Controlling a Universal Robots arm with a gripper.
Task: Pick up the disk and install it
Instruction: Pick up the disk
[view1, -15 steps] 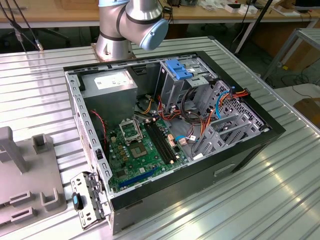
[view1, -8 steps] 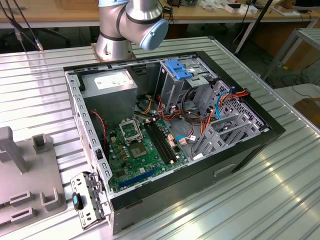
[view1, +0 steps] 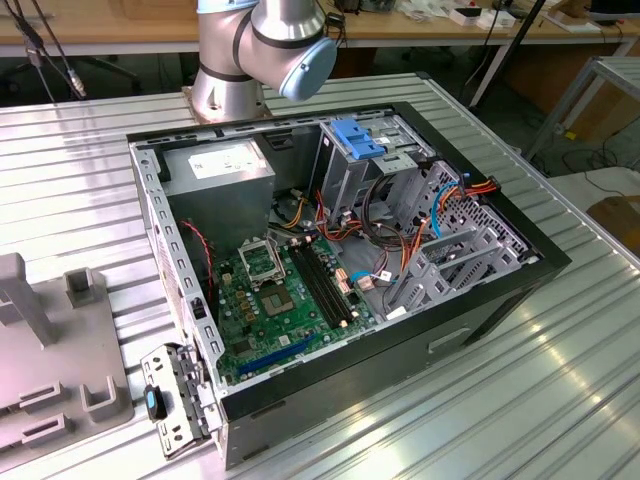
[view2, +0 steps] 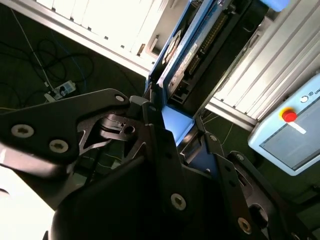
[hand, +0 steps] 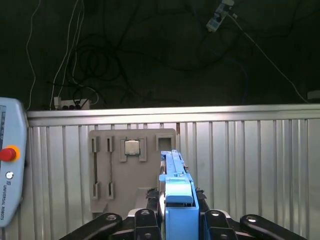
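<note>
The one disk (hand: 176, 192) is seen edge-on in both wrist views: a thin grey-metal slab (view2: 186, 52) framed by a bright blue carrier rail with a paler blue end tab. It is held in the air, clear of the ribbed metal table (hand: 250, 165), clamped between the two black fingers (hand: 145, 222) of the single gripper (hand: 177, 220), which are closed on its blue end. From the exterior view's left, one grey fixture plate (view1: 50, 370) lies at the table's edge. In the first wrist view, one square processor chip (hand: 132, 147) sits in one of the plate's pockets. Mid-table stands one open computer case (view1: 450, 330), with one fixed blue latch (view1: 355, 137) on top of its silver drive cage (view1: 345, 175). One control pendant (view2: 287, 130) with a red button shows in both wrist views.
</note>
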